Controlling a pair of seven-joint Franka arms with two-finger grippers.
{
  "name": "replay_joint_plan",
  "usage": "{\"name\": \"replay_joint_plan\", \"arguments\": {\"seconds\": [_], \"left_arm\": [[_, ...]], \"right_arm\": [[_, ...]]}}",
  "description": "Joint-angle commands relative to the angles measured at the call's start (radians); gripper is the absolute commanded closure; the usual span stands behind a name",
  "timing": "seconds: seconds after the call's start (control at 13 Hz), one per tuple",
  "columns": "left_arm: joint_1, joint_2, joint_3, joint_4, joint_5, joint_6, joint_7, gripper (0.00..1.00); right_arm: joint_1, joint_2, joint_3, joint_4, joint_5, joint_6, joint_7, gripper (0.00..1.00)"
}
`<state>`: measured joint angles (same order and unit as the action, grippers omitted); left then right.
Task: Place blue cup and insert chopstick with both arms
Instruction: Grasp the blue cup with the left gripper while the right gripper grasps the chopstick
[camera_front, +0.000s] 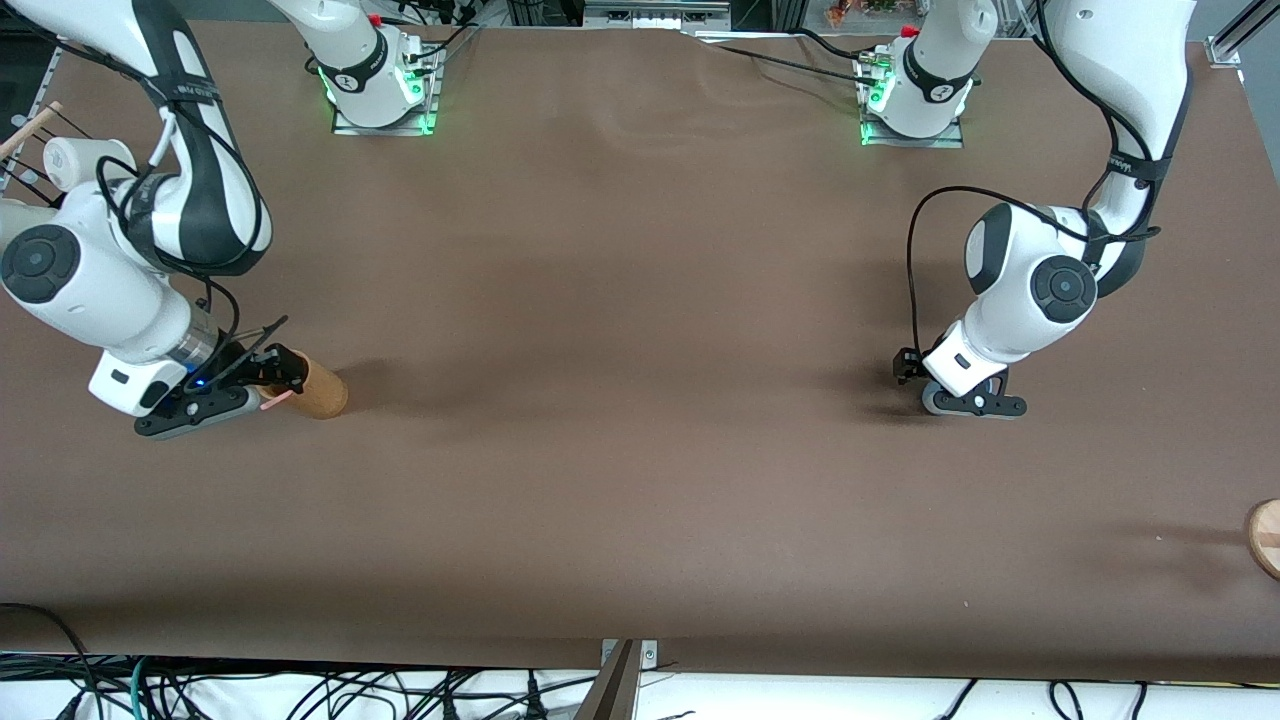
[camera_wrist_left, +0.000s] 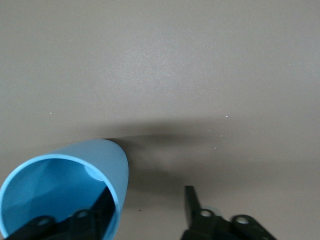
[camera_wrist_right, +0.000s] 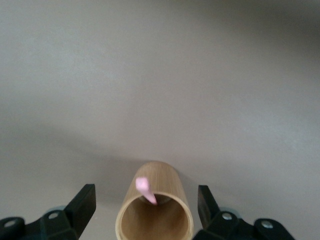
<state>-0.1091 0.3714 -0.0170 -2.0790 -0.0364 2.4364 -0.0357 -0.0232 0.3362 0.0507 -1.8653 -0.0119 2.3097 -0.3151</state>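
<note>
Cup: your left gripper (camera_wrist_left: 145, 220) straddles the blue cup's (camera_wrist_left: 60, 195) rim near the bench's (camera_front: 640, 400) left-arm edge; close gently.
Chopstick: in tan cup (camera_wrist_right: 155, 207), right-arm edge; right gripper (camera_wrist_right: 145, 210) spread around it, so pinch the chopstick (camera_wrist_right: 145, 190) only.

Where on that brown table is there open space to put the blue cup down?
The widest bare patch is the table's middle, bordered by the tan cup with the right tool and the left tool beside the blue cup. Those two spots are crowded.
</note>
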Motion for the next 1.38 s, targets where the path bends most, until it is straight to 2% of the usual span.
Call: {"name": "replay_joint_plan", "arguments": {"seconds": [0.0, 0.15, 0.38, 0.54, 0.62, 0.77, 0.92, 1.08, 1.31], "left_arm": [[0.008, -0.028, -0.001, -0.024, 0.03, 0.001, 0.008, 1.0], [0.014, -0.028, 0.002, -0.024, 0.03, 0.0, 0.014, 1.0], [0.032, -0.028, 0.003, -0.018, 0.03, -0.003, 0.069, 1.0], [0.022, -0.035, -0.003, 0.022, 0.015, -0.048, 0.042, 1.0], [0.009, -0.037, -0.023, 0.051, 0.015, -0.072, -0.014, 1.0], [-0.009, -0.016, -0.121, 0.147, 0.015, -0.126, -0.233, 1.0], [-0.07, 0.047, -0.175, 0.247, 0.018, -0.135, -0.448, 1.0], [-0.18, 0.121, -0.176, 0.354, 0.023, -0.135, -0.631, 1.0], [-0.354, 0.257, -0.155, 0.526, 0.029, -0.152, -0.924, 1.0]], "right_arm": [[-0.003, 0.012, 0.0, -0.011, -0.007, 0.034, -0.015, 0.17], [-0.003, 0.021, 0.0, -0.017, -0.005, 0.045, -0.015, 0.21], [-0.003, 0.021, 0.0, -0.034, -0.005, 0.045, -0.015, 0.33], [-0.003, 0.021, 0.0, -0.037, -0.007, 0.043, -0.015, 0.42], [-0.003, 0.021, 0.0, -0.037, -0.005, 0.043, -0.024, 0.47], [-0.004, 0.021, 0.0, -0.037, -0.005, 0.043, -0.035, 0.57], [-0.006, 0.021, 0.0, -0.043, -0.005, 0.043, -0.035, 0.62], [-0.006, 0.023, 0.0, -0.045, -0.005, 0.043, -0.035, 0.71], [-0.008, 0.023, 0.0, -0.043, -0.005, 0.043, -0.035, 0.97]]}}
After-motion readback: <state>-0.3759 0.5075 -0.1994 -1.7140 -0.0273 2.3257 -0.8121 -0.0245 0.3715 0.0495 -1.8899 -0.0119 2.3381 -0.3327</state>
